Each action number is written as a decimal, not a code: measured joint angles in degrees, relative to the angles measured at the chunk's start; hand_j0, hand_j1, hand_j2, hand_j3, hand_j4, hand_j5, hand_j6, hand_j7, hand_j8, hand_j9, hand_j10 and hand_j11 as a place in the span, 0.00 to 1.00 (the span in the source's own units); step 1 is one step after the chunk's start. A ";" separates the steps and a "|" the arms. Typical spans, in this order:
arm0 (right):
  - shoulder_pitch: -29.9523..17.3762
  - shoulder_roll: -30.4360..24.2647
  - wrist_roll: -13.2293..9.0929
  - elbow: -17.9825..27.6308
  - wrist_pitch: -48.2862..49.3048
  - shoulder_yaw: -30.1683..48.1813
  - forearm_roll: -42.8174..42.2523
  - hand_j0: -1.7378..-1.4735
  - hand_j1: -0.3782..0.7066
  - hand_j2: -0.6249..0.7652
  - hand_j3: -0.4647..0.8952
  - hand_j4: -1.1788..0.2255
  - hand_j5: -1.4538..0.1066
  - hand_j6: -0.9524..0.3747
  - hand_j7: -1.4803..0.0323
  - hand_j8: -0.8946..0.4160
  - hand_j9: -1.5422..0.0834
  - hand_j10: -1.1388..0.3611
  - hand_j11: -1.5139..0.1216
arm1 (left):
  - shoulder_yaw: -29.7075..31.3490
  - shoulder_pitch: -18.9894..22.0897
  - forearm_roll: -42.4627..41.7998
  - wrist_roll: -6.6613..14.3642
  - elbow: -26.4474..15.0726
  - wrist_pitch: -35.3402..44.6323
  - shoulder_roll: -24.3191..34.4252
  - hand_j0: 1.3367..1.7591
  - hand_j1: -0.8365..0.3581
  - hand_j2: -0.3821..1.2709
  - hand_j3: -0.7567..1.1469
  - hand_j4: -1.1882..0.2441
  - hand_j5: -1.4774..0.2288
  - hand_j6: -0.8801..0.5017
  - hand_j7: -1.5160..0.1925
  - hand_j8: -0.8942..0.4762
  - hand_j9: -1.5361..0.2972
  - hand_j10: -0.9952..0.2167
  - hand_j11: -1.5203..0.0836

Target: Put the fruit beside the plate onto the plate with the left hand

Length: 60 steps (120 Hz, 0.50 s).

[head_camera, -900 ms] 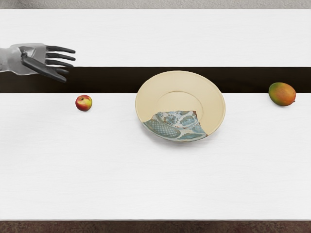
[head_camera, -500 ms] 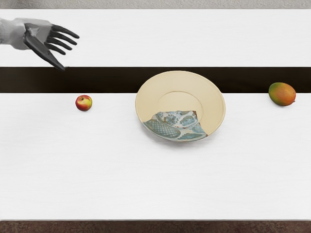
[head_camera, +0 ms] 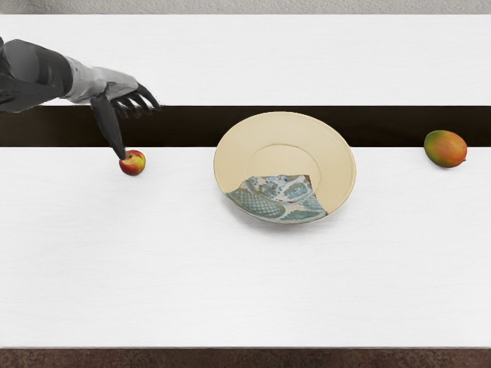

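Apple, small and red with a yellow patch, sits on the white table to the left of the plate, apart from it and just in front of the dark gap that runs across the table. It is not on the plate. The left hand reaches in from the picture's left edge and hovers over the gap, above and slightly left of the apple. Its dark fingers are apart and fanned out to the right, clamped on nothing. The thumb points straight down, and its tip meets the apple's upper left edge; whether it truly touches or only overlaps in the view cannot be told. The plate is cream-coloured, with a blue-and-white patterned section across its near part, and nothing lies on it. A mango, green and orange-red, lies well to the right of the plate, near the picture's right edge.
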 joint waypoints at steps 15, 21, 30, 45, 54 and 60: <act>0.00 0.00 0.00 0.00 0.00 0.00 0.00 0.30 0.06 0.45 0.34 0.82 0.91 0.69 0.95 0.66 0.92 0.74 0.90 | 8.08 -1.76 0.53 0.11 -2.91 11.71 -6.20 0.76 0.74 0.26 0.40 0.65 0.68 0.45 0.70 0.47 0.66 0.61 0.74; 0.00 0.00 0.00 0.00 0.00 0.00 0.00 0.30 0.06 0.45 0.34 0.82 0.91 0.69 0.95 0.66 0.92 0.74 0.90 | 10.65 -1.90 1.07 0.30 -3.38 15.40 -8.47 0.76 0.74 0.26 0.40 0.65 0.68 0.45 0.70 0.47 0.66 0.61 0.74; 0.00 0.00 0.00 0.00 0.01 0.00 0.00 0.30 0.06 0.45 0.34 0.82 0.91 0.69 0.95 0.66 0.92 0.74 0.90 | 13.62 -2.16 3.21 2.07 -3.74 19.48 -10.87 0.76 0.74 0.26 0.40 0.65 0.67 0.45 0.70 0.47 0.66 0.61 0.74; 0.00 0.00 0.00 0.00 -0.01 0.00 0.00 0.30 0.06 0.45 0.34 0.82 0.91 0.69 0.95 0.66 0.92 0.74 0.90 | 16.58 -1.85 6.94 7.51 -3.66 23.93 -14.46 0.76 0.74 0.26 0.40 0.65 0.67 0.45 0.70 0.47 0.66 0.61 0.74; 0.00 0.00 0.00 0.00 0.00 0.00 0.00 0.30 0.06 0.45 0.34 0.82 0.91 0.69 0.95 0.66 0.92 0.74 0.90 | 18.09 -1.22 7.98 9.23 -3.59 27.24 -16.24 0.76 0.74 0.26 0.40 0.65 0.67 0.45 0.70 0.47 0.66 0.61 0.74; 0.00 0.00 0.00 0.00 0.00 0.00 0.00 0.30 0.06 0.45 0.34 0.82 0.91 0.69 0.95 0.66 0.92 0.74 0.90 | 18.85 -0.06 8.36 9.85 -3.31 29.32 -17.46 0.76 0.74 0.26 0.40 0.65 0.67 0.45 0.70 0.47 0.66 0.61 0.74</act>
